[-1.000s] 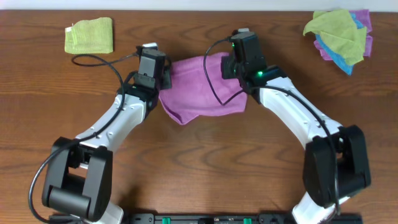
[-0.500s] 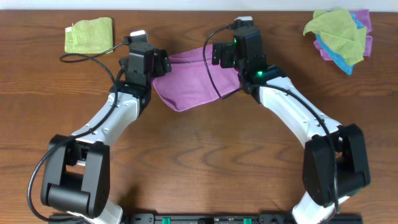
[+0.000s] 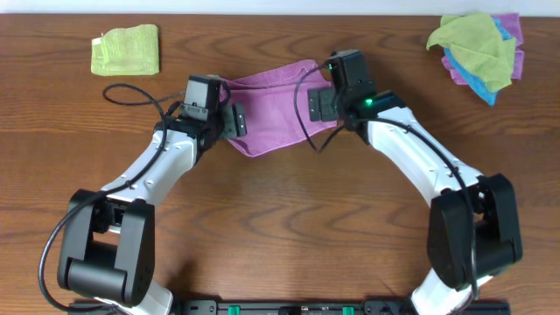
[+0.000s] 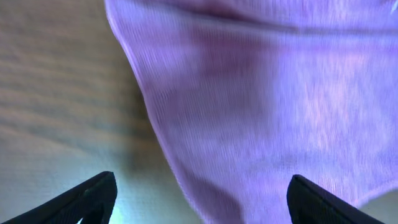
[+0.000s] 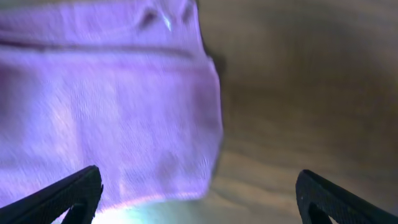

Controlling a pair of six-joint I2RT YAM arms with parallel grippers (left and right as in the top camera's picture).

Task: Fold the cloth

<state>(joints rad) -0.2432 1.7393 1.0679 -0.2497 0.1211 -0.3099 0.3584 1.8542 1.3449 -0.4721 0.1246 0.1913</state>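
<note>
Cloth [image 3: 271, 114] released; jaws seemingly apart.

Open tabletop [image 3: 289, 219] before the cloth [image 3: 271, 105]

- brown wooden table [image 3: 280, 227], its grain running side to side
- lilac cloth [image 3: 271, 109] lies near the middle of the far edge
- folded yellow-green cloth [image 3: 127, 50] near the far left corner
- heap of yellow-green, blue and purple cloths [image 3: 477, 44] at the far right corner
</note>
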